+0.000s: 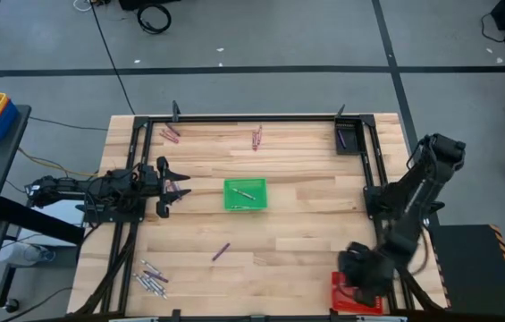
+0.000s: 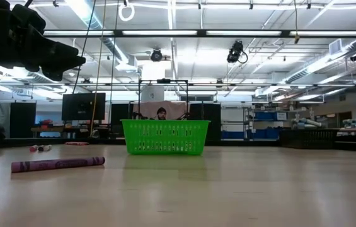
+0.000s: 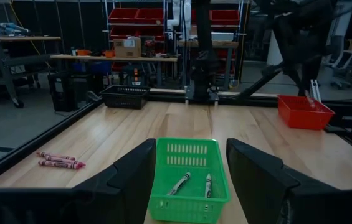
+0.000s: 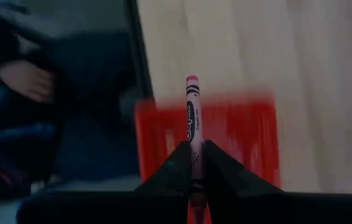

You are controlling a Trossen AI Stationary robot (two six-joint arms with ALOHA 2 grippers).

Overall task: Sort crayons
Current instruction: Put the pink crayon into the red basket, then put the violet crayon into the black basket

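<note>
Pink crayon (image 4: pixel 192 115) pinched in right claw (image 4: pixel 194 163) above red tray (image 4: pixel 238 130).

Ahead of left gripper (image 1: pixel 177 189): bare table (image 1: pixel 306 228) | then blocked by green tray (image 1: pixel 245 194) | sides: unobstructed

In the right wrist view, the lower end of the pink crayon (image 4: pixel 192 118) was hidden between the fingers, and the red tray (image 4: pixel 238 134) behind it was blurred. From above, that tray (image 1: pixel 341 295) was largely covered by the right gripper (image 1: pixel 359 273). The crayon groups on the table (image 1: pixel 306 224) were small but could be told by colour. In the low view, the green tray's (image 2: pixel 164 137) contents were hidden by its wall.
</note>
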